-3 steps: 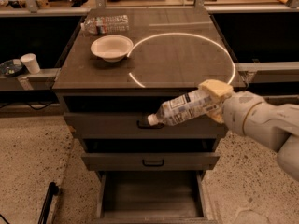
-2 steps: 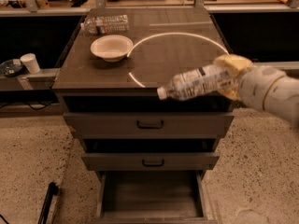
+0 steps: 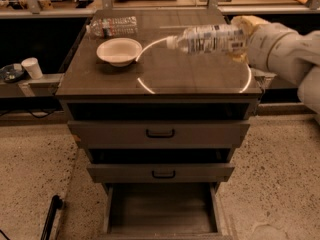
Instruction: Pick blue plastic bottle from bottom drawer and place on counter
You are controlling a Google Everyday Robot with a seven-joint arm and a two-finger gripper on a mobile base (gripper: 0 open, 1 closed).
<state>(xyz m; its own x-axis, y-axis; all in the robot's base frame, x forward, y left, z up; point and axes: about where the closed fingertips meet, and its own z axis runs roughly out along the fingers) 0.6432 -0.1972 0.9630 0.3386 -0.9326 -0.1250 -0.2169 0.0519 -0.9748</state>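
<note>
The blue plastic bottle (image 3: 210,39), with a pale speckled label and a white cap pointing left, lies sideways in the air above the right part of the counter (image 3: 115,81). My gripper (image 3: 241,36) is shut on its base end, coming in from the right on a white arm. The counter is dark with a bright white arc. The bottom drawer (image 3: 160,211) is pulled out at the foot of the cabinet, its grey tray bare.
A white bowl (image 3: 119,51) sits on the counter's left side. A clear ribbed water bottle (image 3: 112,26) lies at the back left corner. A white cup (image 3: 33,67) stands on a low shelf at the left. Two upper drawers with black handles are closed.
My gripper has lifted the bottle from in front of the top drawer up and back, over the counter's right side.
</note>
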